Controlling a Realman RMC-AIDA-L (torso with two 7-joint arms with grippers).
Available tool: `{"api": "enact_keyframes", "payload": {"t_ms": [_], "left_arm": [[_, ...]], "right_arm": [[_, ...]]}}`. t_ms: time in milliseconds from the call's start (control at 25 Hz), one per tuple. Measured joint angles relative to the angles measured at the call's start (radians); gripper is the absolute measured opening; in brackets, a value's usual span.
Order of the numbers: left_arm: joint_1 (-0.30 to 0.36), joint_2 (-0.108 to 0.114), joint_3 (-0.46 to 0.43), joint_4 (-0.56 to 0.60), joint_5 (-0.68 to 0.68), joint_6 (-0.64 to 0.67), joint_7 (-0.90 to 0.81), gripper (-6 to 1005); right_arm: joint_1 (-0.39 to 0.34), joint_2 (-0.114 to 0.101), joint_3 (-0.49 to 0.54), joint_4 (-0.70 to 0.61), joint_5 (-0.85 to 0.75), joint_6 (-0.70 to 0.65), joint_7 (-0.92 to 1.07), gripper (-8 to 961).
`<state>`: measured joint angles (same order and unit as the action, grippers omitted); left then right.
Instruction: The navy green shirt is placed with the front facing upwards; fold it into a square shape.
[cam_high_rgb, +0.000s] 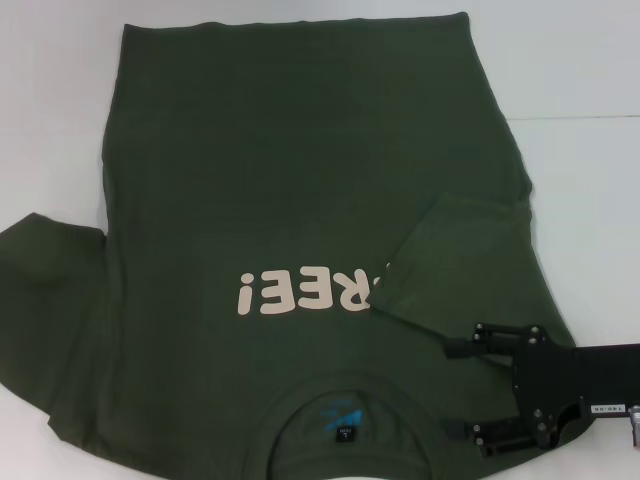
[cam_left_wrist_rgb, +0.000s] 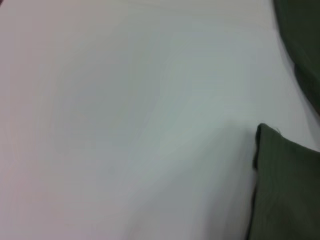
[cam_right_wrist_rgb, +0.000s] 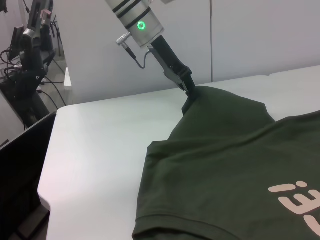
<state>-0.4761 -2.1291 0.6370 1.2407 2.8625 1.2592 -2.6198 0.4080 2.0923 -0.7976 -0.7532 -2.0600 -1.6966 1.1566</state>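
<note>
The navy green shirt (cam_high_rgb: 300, 150) lies front up on the white table (cam_high_rgb: 580, 60), collar and blue neck label (cam_high_rgb: 340, 420) nearest me. Its right sleeve (cam_high_rgb: 450, 260) is folded inward over the start of the cream lettering (cam_high_rgb: 300, 292). My right gripper (cam_high_rgb: 466, 390) hovers open above the right shoulder, just beside that folded sleeve. In the right wrist view, my left gripper (cam_right_wrist_rgb: 188, 89) is at the far edge of the shirt (cam_right_wrist_rgb: 225, 160), shut on the cloth, which rises to its tips. The left wrist view shows only table, a sleeve corner (cam_left_wrist_rgb: 290, 190) and another part of the shirt.
The table's corner and side edge (cam_right_wrist_rgb: 47, 165) appear in the right wrist view, with dark stands and cables (cam_right_wrist_rgb: 30, 45) beyond them and a white wall behind. A seam (cam_high_rgb: 580, 120) crosses the tabletop at the far right.
</note>
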Motion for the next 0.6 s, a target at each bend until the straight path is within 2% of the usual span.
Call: {"api": "enact_keyframes", "payload": {"t_ms": [600], "left_arm": [[0.005, -0.002, -0.005, 0.002, -0.002, -0.034, 0.011, 42]], "right_arm": [[0.007, 0.0, -0.003, 0.001, 0.0, 0.012, 0.005, 916]]}}
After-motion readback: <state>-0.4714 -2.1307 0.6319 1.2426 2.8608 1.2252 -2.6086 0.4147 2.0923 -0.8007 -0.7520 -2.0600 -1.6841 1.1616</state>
